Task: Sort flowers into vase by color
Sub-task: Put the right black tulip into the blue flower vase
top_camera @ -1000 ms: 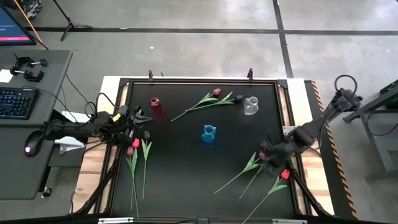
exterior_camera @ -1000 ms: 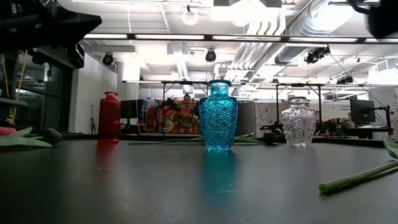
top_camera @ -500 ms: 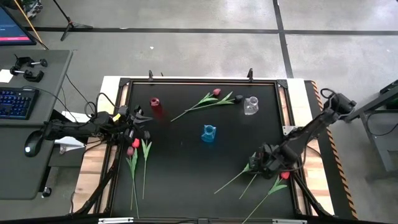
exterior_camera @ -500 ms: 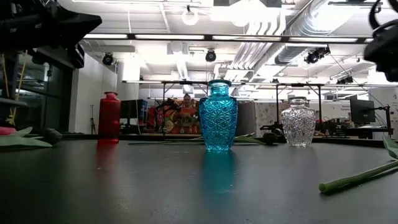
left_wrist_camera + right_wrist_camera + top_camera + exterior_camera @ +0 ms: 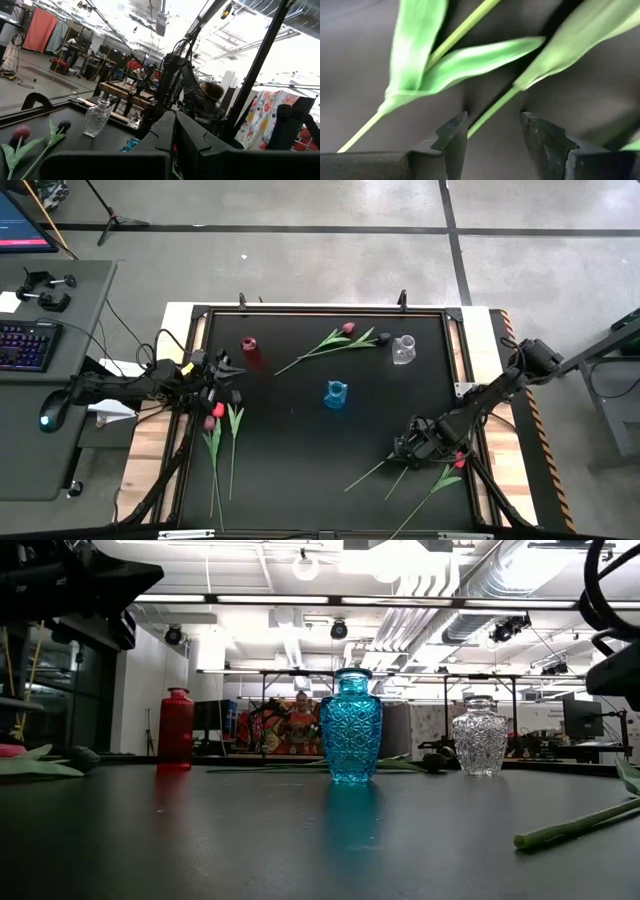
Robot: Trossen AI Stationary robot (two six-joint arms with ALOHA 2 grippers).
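Three flowers lie at the table's near right, their green stems slanting toward the near edge; one red head shows. My right gripper points down over them, open. In the right wrist view its fingers stand on either side of one thin stem, apart from it, beside broad leaves. Two more flowers lie at the far middle and three at the left edge. My left gripper waits shut at the left edge, above the table.
Three vases stand on the black table: red at far left, blue in the middle, clear glass at far right. Open room lies between the blue vase and the near edge. A person shows in the room behind.
My right gripper has sunk toward the table and shifted toward the left and the near edge, coming down over the stems at the near right, and its wrist has rolled. The flowers lie where they were.
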